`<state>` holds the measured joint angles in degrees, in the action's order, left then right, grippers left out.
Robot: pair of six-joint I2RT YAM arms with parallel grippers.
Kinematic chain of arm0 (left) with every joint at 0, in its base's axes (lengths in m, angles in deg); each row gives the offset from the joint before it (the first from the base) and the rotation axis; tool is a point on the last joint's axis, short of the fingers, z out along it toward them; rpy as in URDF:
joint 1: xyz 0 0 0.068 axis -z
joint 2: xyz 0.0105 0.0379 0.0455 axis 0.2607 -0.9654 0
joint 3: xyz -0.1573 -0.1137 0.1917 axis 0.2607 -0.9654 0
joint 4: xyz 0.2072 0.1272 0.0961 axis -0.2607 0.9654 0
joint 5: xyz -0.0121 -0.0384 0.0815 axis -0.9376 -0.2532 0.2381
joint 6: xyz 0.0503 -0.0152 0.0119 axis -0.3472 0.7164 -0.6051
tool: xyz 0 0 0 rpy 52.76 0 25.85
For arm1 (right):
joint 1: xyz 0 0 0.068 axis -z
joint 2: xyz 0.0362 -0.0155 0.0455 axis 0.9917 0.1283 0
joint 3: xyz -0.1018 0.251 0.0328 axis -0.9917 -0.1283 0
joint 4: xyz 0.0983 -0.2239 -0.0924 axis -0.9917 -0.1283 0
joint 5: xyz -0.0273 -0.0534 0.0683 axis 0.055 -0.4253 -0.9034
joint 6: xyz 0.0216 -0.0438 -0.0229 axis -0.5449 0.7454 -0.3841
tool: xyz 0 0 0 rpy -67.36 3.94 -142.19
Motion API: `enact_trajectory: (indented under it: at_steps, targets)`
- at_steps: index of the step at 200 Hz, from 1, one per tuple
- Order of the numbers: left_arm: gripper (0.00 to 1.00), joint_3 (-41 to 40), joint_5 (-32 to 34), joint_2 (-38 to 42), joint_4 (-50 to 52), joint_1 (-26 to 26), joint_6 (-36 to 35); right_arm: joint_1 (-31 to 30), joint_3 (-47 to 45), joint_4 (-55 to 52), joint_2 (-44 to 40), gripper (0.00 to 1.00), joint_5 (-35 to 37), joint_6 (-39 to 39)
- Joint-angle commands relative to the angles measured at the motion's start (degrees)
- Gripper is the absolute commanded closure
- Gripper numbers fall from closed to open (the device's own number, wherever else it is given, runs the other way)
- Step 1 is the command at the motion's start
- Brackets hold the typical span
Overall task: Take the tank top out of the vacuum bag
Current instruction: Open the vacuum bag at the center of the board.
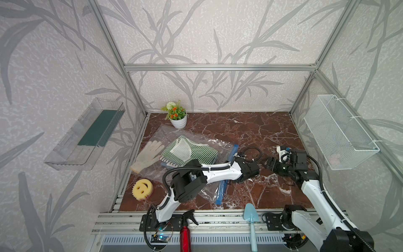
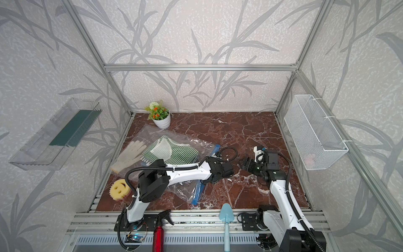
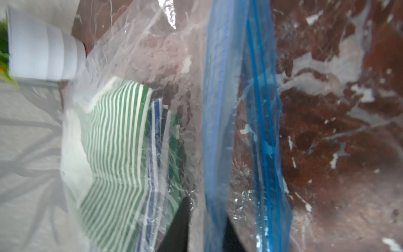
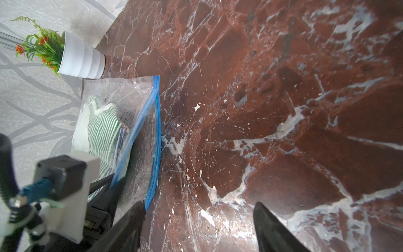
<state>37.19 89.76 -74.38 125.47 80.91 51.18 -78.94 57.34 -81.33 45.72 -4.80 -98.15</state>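
Bag (image 1: 207, 140) lying on table (image 1: 257, 131), left of centre, blue zip strip (image 1: 220, 193) facing right arm. Striped top (image 1: 196, 152) sitting inside bag. Left pincer (image 3: 207, 209) pinching strip's upper layer, holding it raised off lower layer. Right pincer (image 4: 198, 204) hovering spread over bare table, near strip. Glove (image 1: 148, 156) overlapping bag's left edge. Pot (image 1: 178, 123) standing just beside back corner. Sponge (image 1: 142, 188) lying near front corner.

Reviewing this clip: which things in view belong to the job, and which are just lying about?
Job: clear plastic vacuum bag with blue zip strip; green-and-white striped tank top inside it; left gripper; right gripper.
Lying about: white knit glove; yellow smiley sponge; potted plant; red spray bottle; light-blue trowel.
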Motion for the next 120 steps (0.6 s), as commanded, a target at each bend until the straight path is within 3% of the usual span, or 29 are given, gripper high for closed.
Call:
enact_trajectory:
  at_steps: [1,37,80,120]
  targets:
    - [0.99,0.09,3.00,4.22,1.21,-0.59,-1.63,-1.07,-0.89,1.58,-1.04,0.23,-2.11,-1.17]
    - [1.00,-0.78,2.46,8.88,0.54,-2.29,-3.94,-12.40,-1.15,4.81,-1.48,0.23,2.29,-5.53]
    - [1.00,-5.73,-3.90,18.05,-8.09,-4.41,-10.13,-28.35,-2.16,14.27,-0.12,0.26,8.59,-14.35]
    - [1.00,-9.71,-10.07,23.81,-14.44,-7.02,-15.48,-35.50,-3.43,22.98,2.89,0.30,11.40,-19.63]
